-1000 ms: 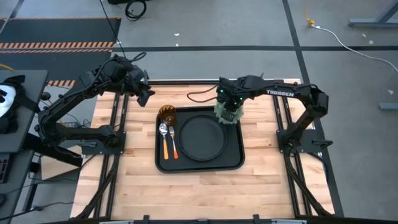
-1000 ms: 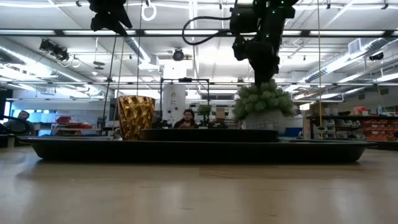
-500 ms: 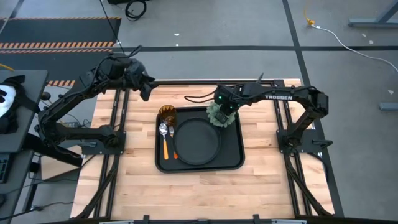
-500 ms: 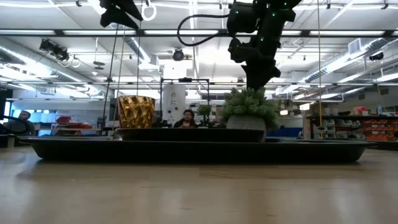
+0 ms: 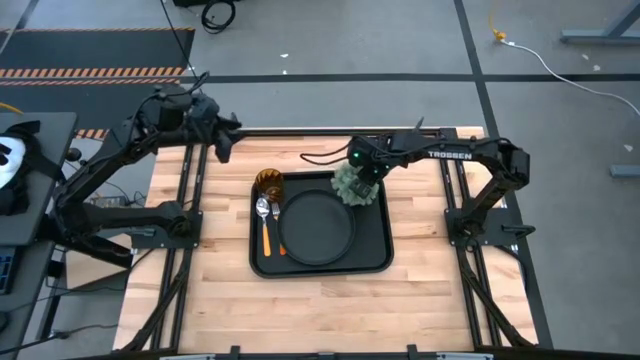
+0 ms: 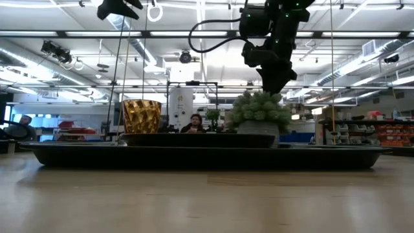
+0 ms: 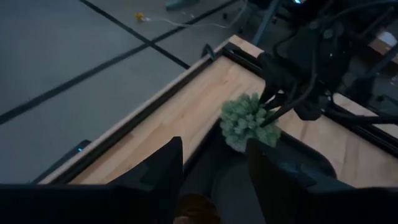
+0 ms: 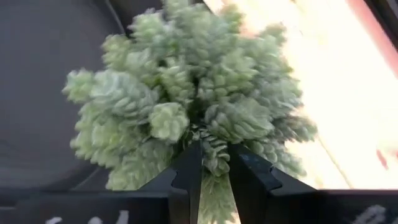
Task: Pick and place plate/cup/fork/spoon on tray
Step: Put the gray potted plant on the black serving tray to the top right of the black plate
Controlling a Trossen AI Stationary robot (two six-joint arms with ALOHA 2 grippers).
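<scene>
A wooden table point(image 5: 320, 300) in an open workshop bears the tray point(image 5: 320, 264); the right gripper point(image 8: 213, 163) stands slightly parted around the green plant's point(image 8: 186, 99) sprigs, perhaps touching; only the low view shows a seated person point(image 6: 195, 123); the left gripper point(image 7: 214, 163) hangs open.

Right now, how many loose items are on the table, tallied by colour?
Black: 2, the tray and the plate
Amber-gold: 1, the cup
Green: 1, the fuzzy plant at the tray's far right corner
Orange-handled: 2, the spoon and the fork
Total: 6

Fuzzy green plant point(image 5: 352, 184) in pale pot, seated person point(image 6: 195, 123) beyond table point(image 5: 420, 300)
</scene>
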